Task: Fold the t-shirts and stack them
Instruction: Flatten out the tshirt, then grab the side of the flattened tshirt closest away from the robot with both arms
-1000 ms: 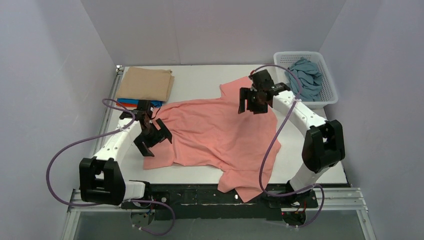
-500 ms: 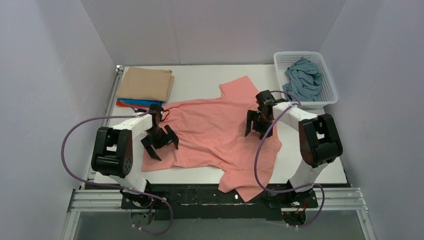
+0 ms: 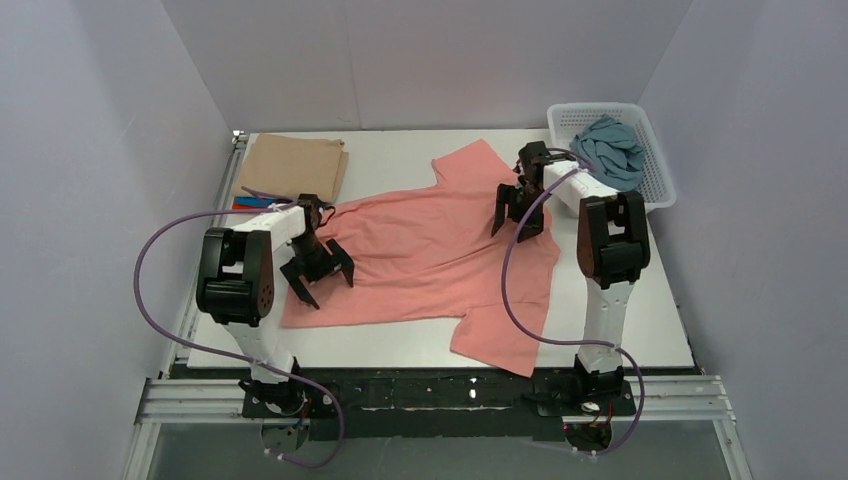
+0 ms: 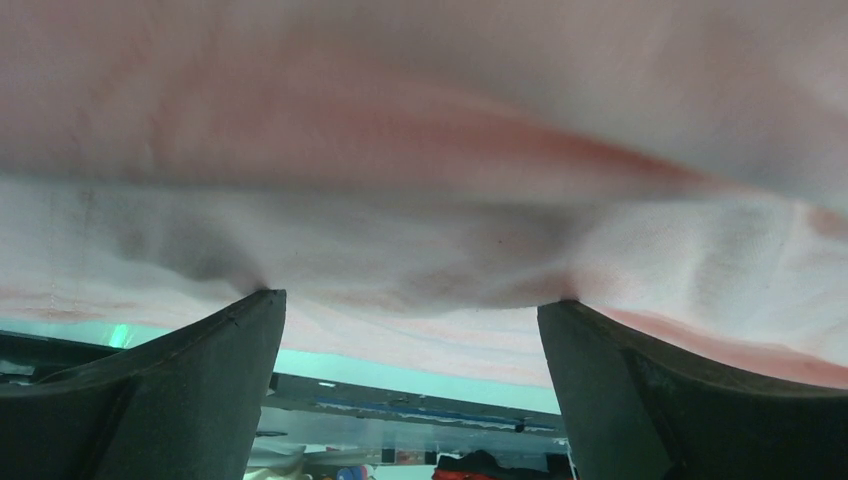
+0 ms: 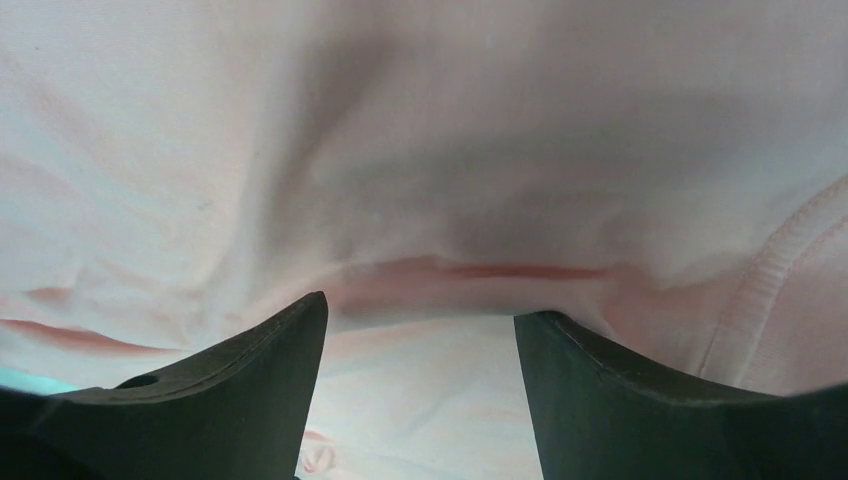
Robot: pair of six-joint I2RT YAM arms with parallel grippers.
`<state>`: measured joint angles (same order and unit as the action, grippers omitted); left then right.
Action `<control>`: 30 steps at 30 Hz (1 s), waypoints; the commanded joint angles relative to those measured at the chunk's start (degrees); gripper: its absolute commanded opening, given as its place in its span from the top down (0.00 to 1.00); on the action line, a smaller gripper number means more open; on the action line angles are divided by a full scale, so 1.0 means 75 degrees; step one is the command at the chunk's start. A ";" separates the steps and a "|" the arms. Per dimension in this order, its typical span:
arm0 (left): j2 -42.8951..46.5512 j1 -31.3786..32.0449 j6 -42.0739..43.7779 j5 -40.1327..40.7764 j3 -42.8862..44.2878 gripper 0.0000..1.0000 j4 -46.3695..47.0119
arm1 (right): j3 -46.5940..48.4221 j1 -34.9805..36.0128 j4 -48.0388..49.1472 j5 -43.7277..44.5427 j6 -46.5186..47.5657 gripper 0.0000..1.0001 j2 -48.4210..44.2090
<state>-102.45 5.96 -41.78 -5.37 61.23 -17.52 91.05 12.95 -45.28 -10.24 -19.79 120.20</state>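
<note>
A salmon-pink t-shirt (image 3: 430, 250) lies spread out across the middle of the table. My left gripper (image 3: 322, 276) is open, and its fingertips press down on the shirt's left part; the left wrist view shows the fingers (image 4: 215, 350) wide apart against pink cloth (image 4: 420, 150). My right gripper (image 3: 517, 216) is open and presses on the shirt's upper right part; its fingers (image 5: 260, 360) also dent pink cloth (image 5: 430, 130). A folded tan shirt (image 3: 292, 168) lies at the back left, on top of bright blue and orange-red shirts (image 3: 250, 204). A dusty grey-blue shirt (image 3: 610, 150) lies crumpled in the basket.
The white mesh basket (image 3: 600, 108) stands at the back right corner. One sleeve of the pink shirt (image 3: 495, 340) reaches towards the table's front edge. Purple cables loop beside both arms. Walls close in the table on three sides.
Both grippers have pushed the pink shirt away towards the back; it lies flatter, and its lower sleeve has come in from the front edge. The right gripper has moved farther back.
</note>
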 commanded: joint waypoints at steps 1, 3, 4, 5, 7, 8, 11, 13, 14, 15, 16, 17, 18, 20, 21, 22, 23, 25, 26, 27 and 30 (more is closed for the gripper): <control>0.0295 -0.0138 0.0173 0.0321 0.0402 0.02 -0.0789 | 0.0259 -0.0158 -0.0427 0.0085 0.0621 0.23 -0.0181; 0.0932 -0.0131 0.0039 0.0023 0.0202 0.02 -0.0957 | 0.0000 -0.0129 -0.0223 0.0288 0.0704 0.23 -0.0900; 0.1369 -0.0130 -0.0054 -0.0001 0.0000 0.02 -0.1032 | -0.0170 -0.0116 -0.0048 0.0374 0.0745 0.22 -0.1264; 0.1810 -0.0127 -0.0154 0.0096 -0.0183 0.02 -0.1153 | -0.0258 -0.0110 0.0000 0.0528 0.0707 0.22 -0.1631; 0.2819 -0.0126 -0.0321 0.0511 -0.0580 0.02 -0.1498 | -0.0465 -0.0050 0.0060 0.0751 0.0625 0.22 -0.2392; 0.3273 -0.0132 -0.0435 0.0961 -0.0752 0.02 -0.1784 | -0.0728 0.0030 0.0256 0.0865 0.0594 0.21 -0.2832; 0.4449 -0.0195 -0.0886 0.1816 -0.1340 0.02 -0.2426 | -0.1707 0.0404 0.0394 0.1568 0.0217 0.21 -0.4053; 0.4970 -0.0306 -0.1167 0.2193 -0.1950 0.02 -0.2270 | -0.2662 0.0747 0.0444 0.1755 -0.0362 0.21 -0.4849; 0.5123 -0.0471 -0.1260 0.2243 -0.2224 0.02 -0.2063 | -0.3353 0.1007 0.0536 0.1833 -0.0587 0.21 -0.5242; 0.5167 -0.0663 -0.1283 0.2187 -0.2460 0.02 -0.1812 | -0.3676 0.1269 0.0581 0.1912 -0.0843 0.21 -0.5649; 0.5134 -0.0896 -0.1219 0.2117 -0.2661 0.02 -0.1501 | -0.4239 0.1548 0.0588 0.1894 -0.1075 0.21 -0.6002; 0.5019 -0.1125 -0.1195 0.2080 -0.2789 0.02 -0.1218 | -0.4604 0.1794 0.0613 0.1827 -0.1271 0.21 -0.6335; 0.4858 -0.1287 -0.1171 0.1929 -0.2837 0.02 -0.1038 | -0.4957 0.2035 0.0620 0.1770 -0.1472 0.22 -0.6662; 0.4496 -0.1502 -0.1106 0.1707 -0.2833 0.03 -0.0594 | -0.5483 0.2309 0.0548 0.1603 -0.1811 0.22 -0.7192; 0.4319 -0.1565 -0.1128 0.1711 -0.2857 0.07 -0.0358 | -0.5706 0.2456 0.0480 0.1599 -0.1943 0.23 -0.7406; 0.4167 -0.1626 -0.1122 0.1726 -0.2907 0.10 -0.0034 | -0.5880 0.2619 0.0417 0.1602 -0.2057 0.23 -0.7613; 0.3919 -0.1686 -0.1190 0.1811 -0.2935 0.13 0.0287 | -0.6059 0.2782 0.0355 0.1602 -0.2201 0.23 -0.7776; 0.3542 -0.1826 -0.1272 0.1711 -0.2898 0.19 0.0609 | -0.6337 0.3106 0.0270 0.1464 -0.2424 0.24 -0.8014; 0.3374 -0.1852 -0.1289 0.1703 -0.2873 0.22 0.0733 | -0.6441 0.3256 0.0202 0.1435 -0.2582 0.24 -0.8091; 0.3222 -0.1859 -0.1323 0.1653 -0.2833 0.26 0.0772 | -0.6539 0.3395 0.0100 0.1450 -0.2732 0.24 -0.8182; 0.2930 -0.1872 -0.1445 0.1504 -0.2897 0.34 0.0778 | -0.6756 0.3542 -0.0289 0.1542 -0.3176 0.24 -0.8423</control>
<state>-78.11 -7.51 -51.05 6.72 40.21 -8.73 41.93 38.04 -44.03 0.84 -37.34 59.35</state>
